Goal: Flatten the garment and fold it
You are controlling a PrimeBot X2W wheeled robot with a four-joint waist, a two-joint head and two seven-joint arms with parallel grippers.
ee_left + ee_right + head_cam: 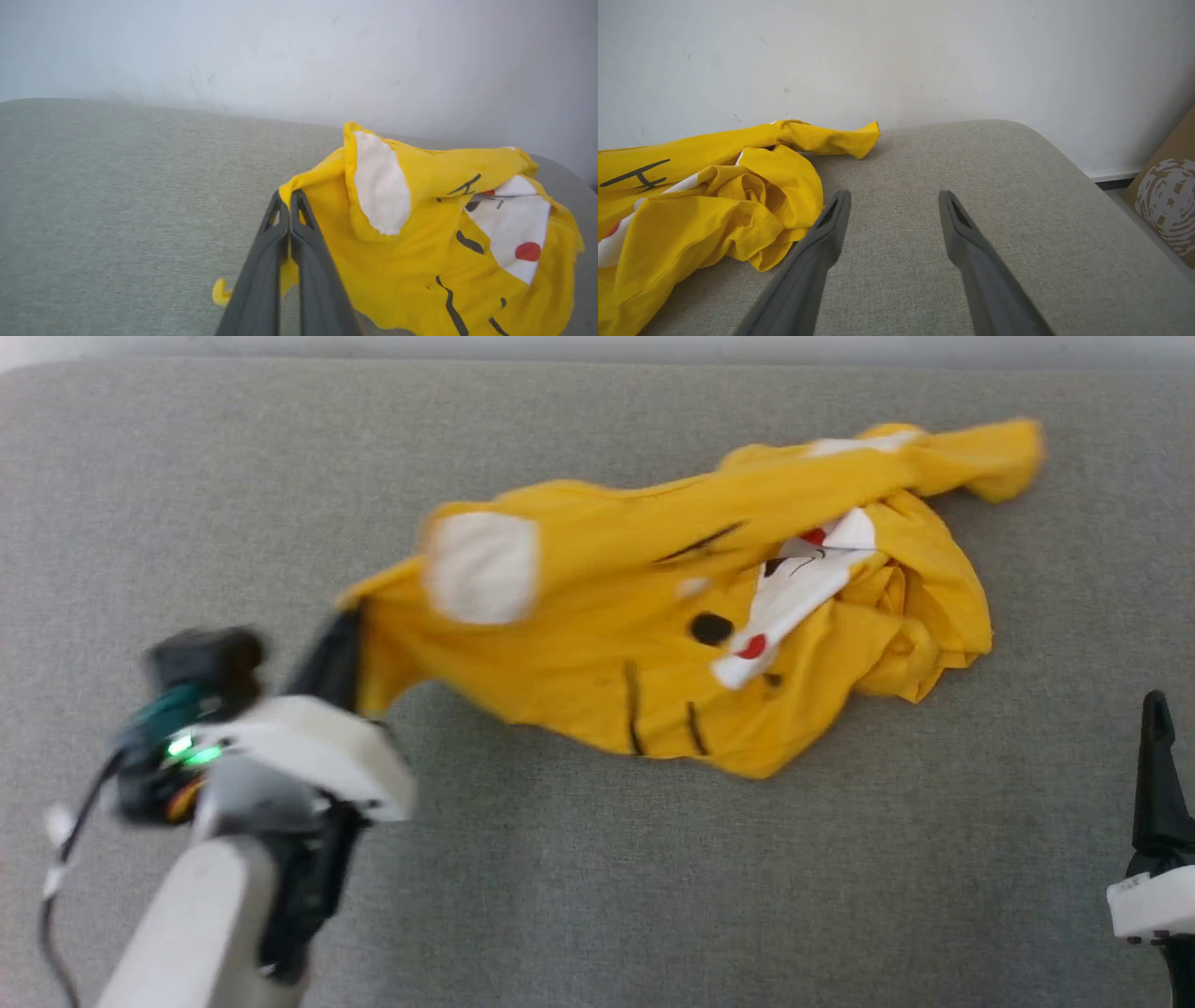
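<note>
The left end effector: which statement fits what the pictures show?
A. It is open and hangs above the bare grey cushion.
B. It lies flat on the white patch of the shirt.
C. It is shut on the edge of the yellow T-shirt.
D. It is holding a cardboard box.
C: in the left wrist view the left end effector has its two dark fingers pressed together, with the edge of the yellow T-shirt pinched between them.

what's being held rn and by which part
The left gripper pinches the garment by an edge at its left end; the right gripper is open, holding nothing.
</note>
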